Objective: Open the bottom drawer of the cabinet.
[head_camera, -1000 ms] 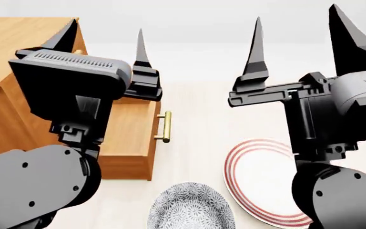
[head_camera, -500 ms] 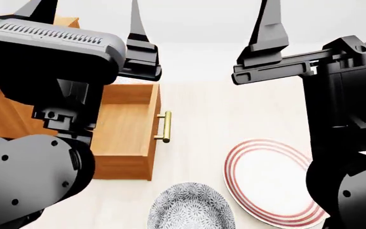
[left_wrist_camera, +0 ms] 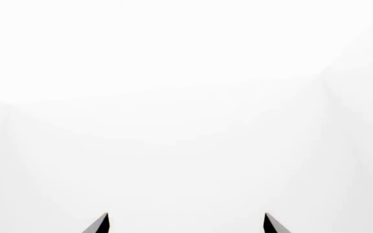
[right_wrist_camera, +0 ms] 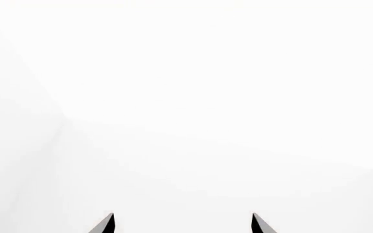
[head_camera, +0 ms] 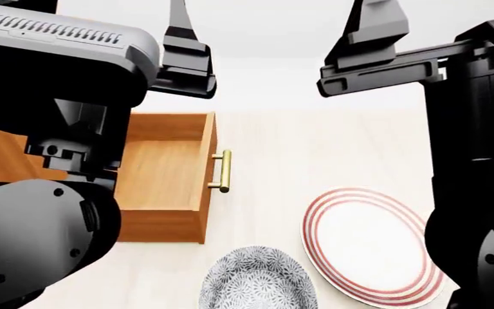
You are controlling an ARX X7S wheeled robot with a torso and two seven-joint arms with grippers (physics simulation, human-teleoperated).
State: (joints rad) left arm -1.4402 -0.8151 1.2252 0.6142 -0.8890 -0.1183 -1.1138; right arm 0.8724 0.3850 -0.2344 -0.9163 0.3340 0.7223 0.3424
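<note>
Left of plate [head_camera: 372, 241], bottom drawer [head_camera: 165, 177] extended rightward

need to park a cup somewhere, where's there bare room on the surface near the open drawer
Bare patch: the light surface between the drawer's brass handle and the striped plate, running back toward the wall. The open drawer looks empty inside too. Crowded: the near edge, where the patterned bowl sits close beside the plate.

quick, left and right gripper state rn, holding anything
Left gripper: open, fingertips apart, holding nothing, facing blank white.
Right gripper: open, fingertips apart, holding nothing, facing blank white.
</note>
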